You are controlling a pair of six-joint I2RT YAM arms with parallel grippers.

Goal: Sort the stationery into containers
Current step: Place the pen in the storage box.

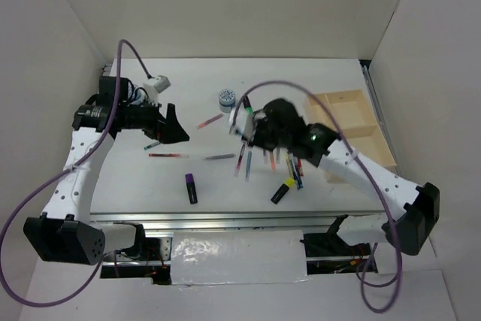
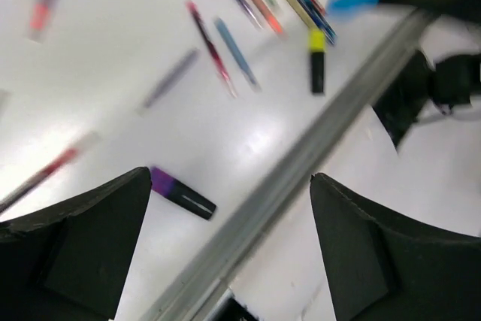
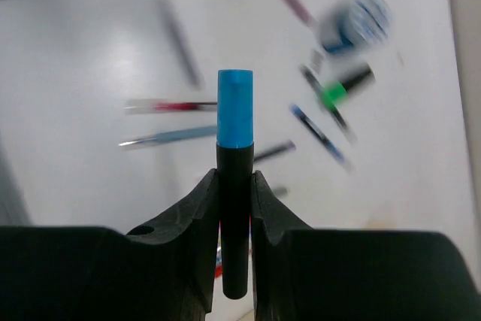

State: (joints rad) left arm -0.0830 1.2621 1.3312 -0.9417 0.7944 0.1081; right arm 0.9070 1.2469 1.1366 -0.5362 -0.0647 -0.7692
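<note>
— Where is the wooden tray (image 1: 347, 103) being shown?
— From above, right of the scattered pens (image 1: 294, 172), and at the top edge of the left wrist view. The left gripper (image 2: 229, 189) is being held agape, empty.
— The right gripper (image 3: 234, 186)?
— It is being clamped on the blue highlighter (image 3: 235, 114) (hidden from above), over the pens. Being pinched low, it could be tilted and dropped short.

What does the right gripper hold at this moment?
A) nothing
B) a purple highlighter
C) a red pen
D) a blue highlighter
D: in the right wrist view the right gripper is shut on the blue highlighter, its black body clamped and its blue cap sticking out.
</note>
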